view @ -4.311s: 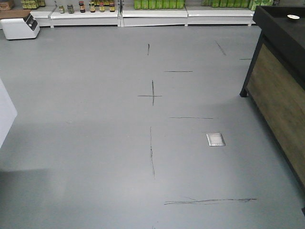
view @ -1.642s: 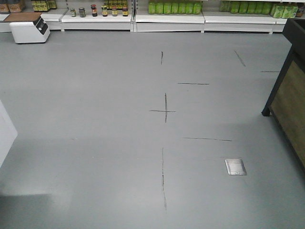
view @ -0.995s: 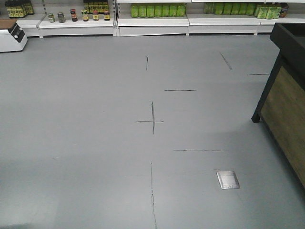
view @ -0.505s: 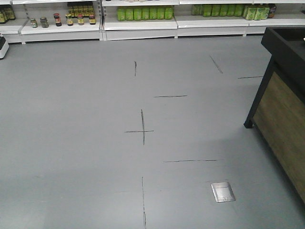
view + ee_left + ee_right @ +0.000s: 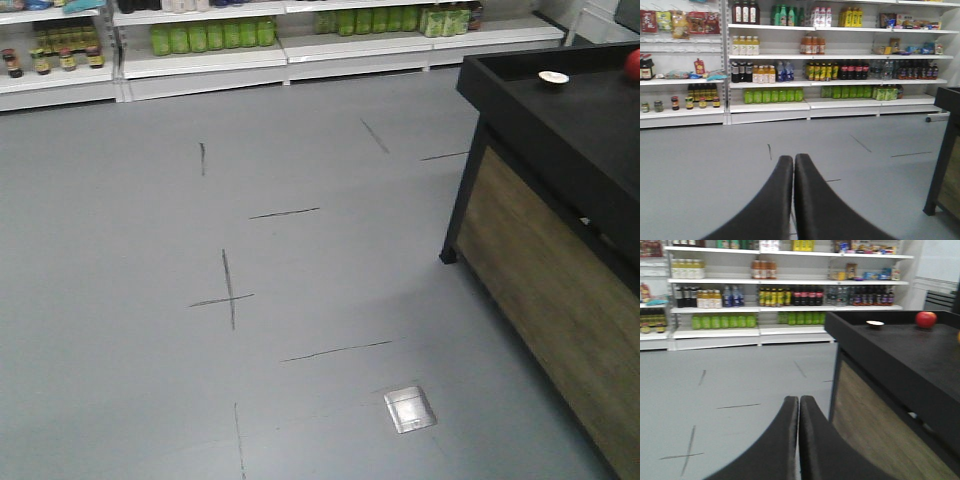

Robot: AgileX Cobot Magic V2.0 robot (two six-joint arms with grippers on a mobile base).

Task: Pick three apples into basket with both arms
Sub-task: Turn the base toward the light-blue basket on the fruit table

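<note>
Handling of the fruit can be judged from one example only: a single dark-red apple point(image 5: 926, 319) is seen resting on the far part of the black counter point(image 5: 900, 347), well apart from a small white dish point(image 5: 875, 323) on the same top. In the front-facing view that apple is cut by the right edge of the frame. The other two apples and the basket are shown in no view. The left gripper point(image 5: 793, 160) is held with its jaws pressed together on nothing, pointed across the grey floor point(image 5: 300, 250) toward the stocked shelves point(image 5: 770, 106). The right gripper point(image 5: 798, 400) is likewise clenched and empty, aimed past the far left corner of the counter, with the apple well apart from it. The apple is judged to be firm, fairly weighty for its size and smooth-skinned, so slipping in the grip and rolling on the flat top are to be expected if it is nudged off-centre. A hold across the widest part is judged safest, with the jaws opened wider than the fruit and closed squarely on opposite sides. The skin may be bruised by hard pressure, so only enough force to prevent slipping should be applied.
</note>
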